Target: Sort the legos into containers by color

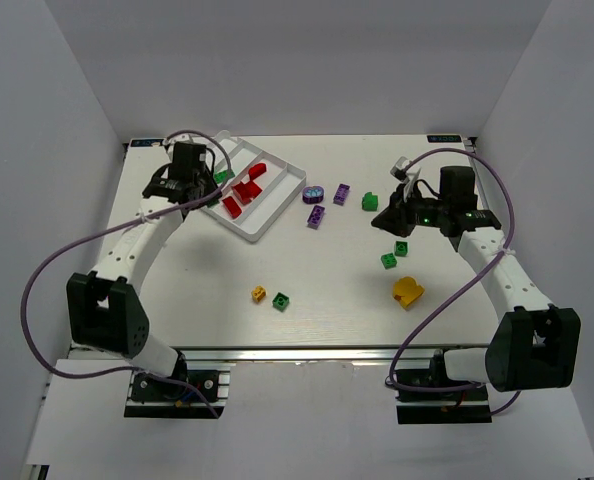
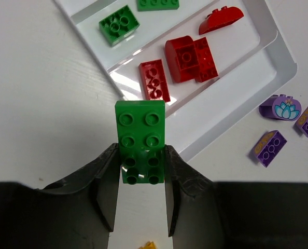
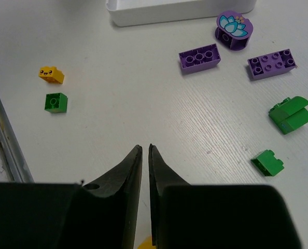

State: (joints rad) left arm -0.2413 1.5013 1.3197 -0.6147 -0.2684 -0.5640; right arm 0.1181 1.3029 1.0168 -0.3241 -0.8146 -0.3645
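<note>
My left gripper (image 2: 140, 167) is shut on a green two-by-four brick (image 2: 140, 136) and holds it above the near edge of the white tray (image 2: 278, 49). One tray compartment holds green bricks (image 2: 119, 23); the one beside it holds red bricks (image 2: 190, 58). In the top view the left gripper (image 1: 199, 188) is at the tray's left side (image 1: 277, 222). My right gripper (image 3: 144, 148) is shut and empty above bare table, right of the loose purple bricks (image 1: 317, 216). Purple bricks (image 3: 199, 58), the round purple one (image 3: 234, 28) and green bricks (image 3: 289, 114) lie ahead of it.
Loose on the table: two small green bricks (image 1: 395, 255) under the right arm, a large yellow-orange brick (image 1: 408, 291), a small yellow one (image 1: 259, 294) and a small green one (image 1: 281, 300) near the front. White walls surround the table.
</note>
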